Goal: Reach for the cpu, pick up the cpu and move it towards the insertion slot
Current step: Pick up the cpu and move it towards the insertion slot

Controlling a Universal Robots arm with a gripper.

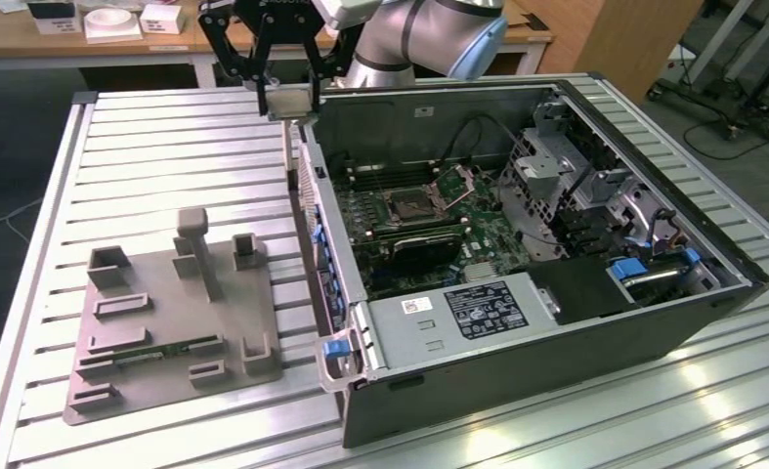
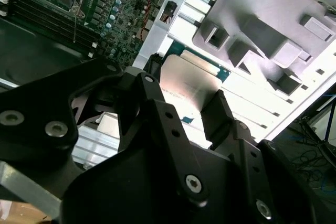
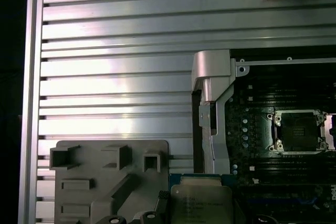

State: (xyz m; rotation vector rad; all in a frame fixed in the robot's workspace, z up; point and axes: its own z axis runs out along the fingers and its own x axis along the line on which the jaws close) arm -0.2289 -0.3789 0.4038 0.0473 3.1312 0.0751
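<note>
My gripper (image 1: 289, 96) hangs high over the back left corner of the open computer case, shut on the cpu (image 1: 293, 102), a small pale square held flat between the black fingers (image 1: 264, 90). The second wrist view shows the cpu (image 2: 191, 80) clamped by its edges, silver top and green rim showing. Its metal lid also appears in the first wrist view as the cpu (image 3: 202, 203). The insertion slot (image 1: 414, 203) lies on the green board inside the case with its hinged plate (image 1: 464, 182) raised. It is to the exterior view's right of and nearer than the gripper, and seen again as the slot (image 3: 299, 132).
A grey plastic tray (image 1: 162, 313) with recesses and upright posts sits on the slatted metal table (image 1: 162, 147), holding a narrow green circuit strip (image 1: 162, 350). The case's left wall (image 1: 313, 210), drive cage (image 1: 560, 166) and power supply (image 1: 469, 308) surround the board.
</note>
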